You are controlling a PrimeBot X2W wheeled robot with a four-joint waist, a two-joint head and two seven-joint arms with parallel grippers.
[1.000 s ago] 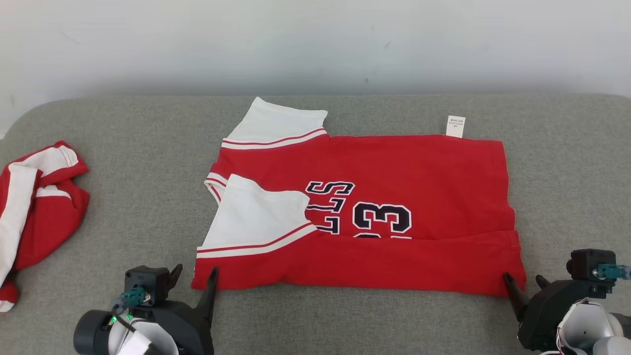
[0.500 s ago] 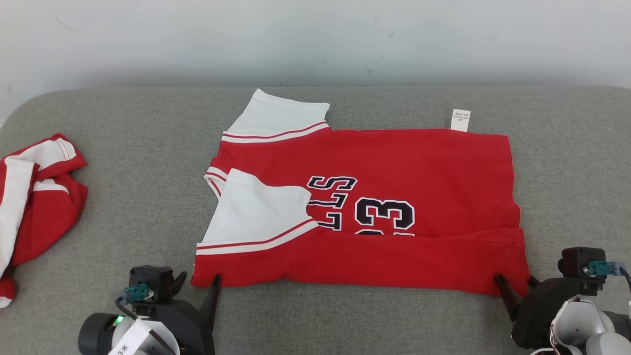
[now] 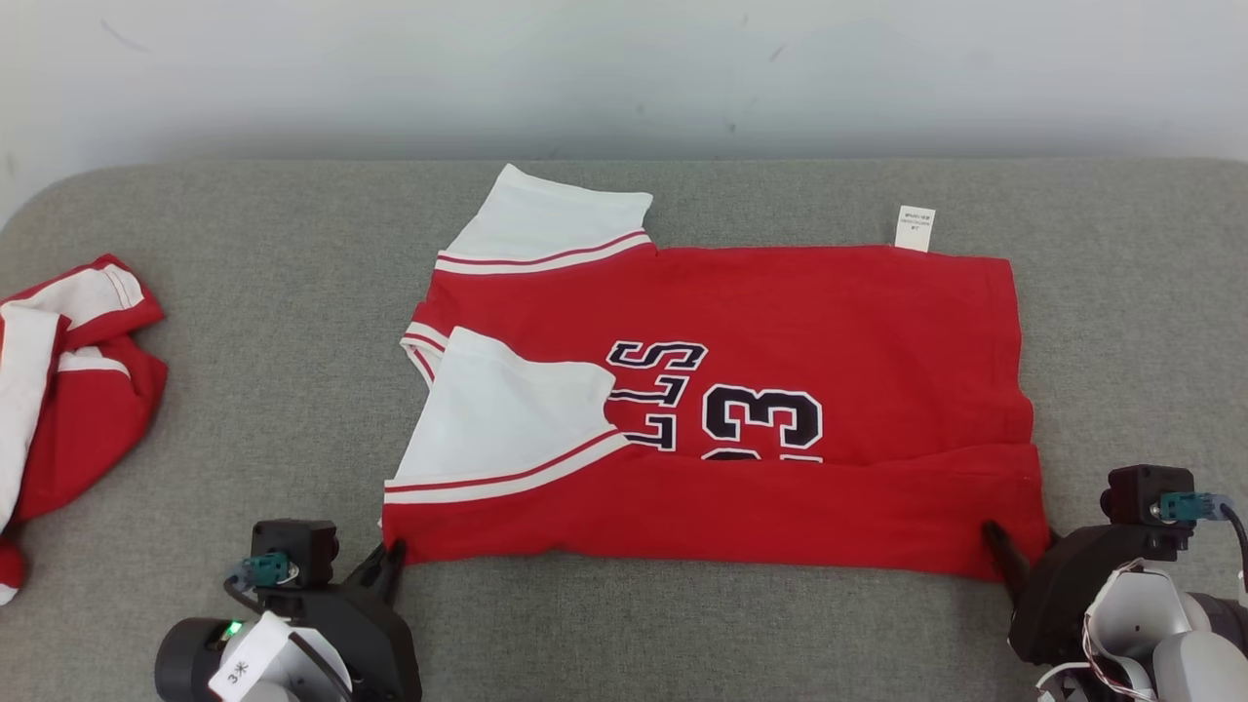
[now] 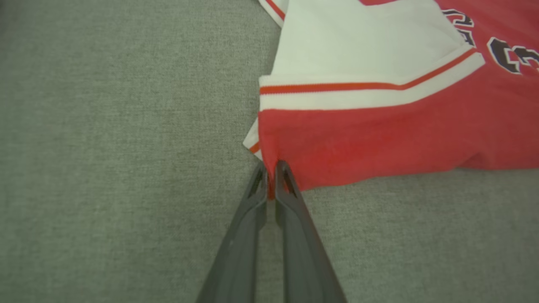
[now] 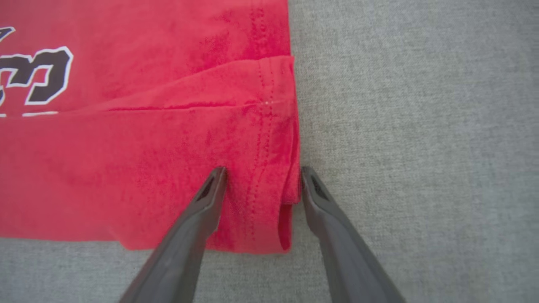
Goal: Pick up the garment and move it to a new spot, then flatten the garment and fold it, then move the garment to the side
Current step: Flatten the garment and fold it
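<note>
left fingers point(image 4: 254, 206) clenched on near-left corner of red shirt point(image 4: 379, 134) | right fingers point(image 5: 202, 210) spread wide, straddling its near-right hem corner, not pinching | shirt lies partly folded, flat, mid-cushion point(image 3: 244, 341); crumpled red-and-white garment point(image 3: 68, 390) at far left

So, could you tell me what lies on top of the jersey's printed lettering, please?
A folded-in white sleeve covers the lettering's left end, and the jersey's folded-up near strip covers its bottom. The characters beneath both cannot be read.
</note>
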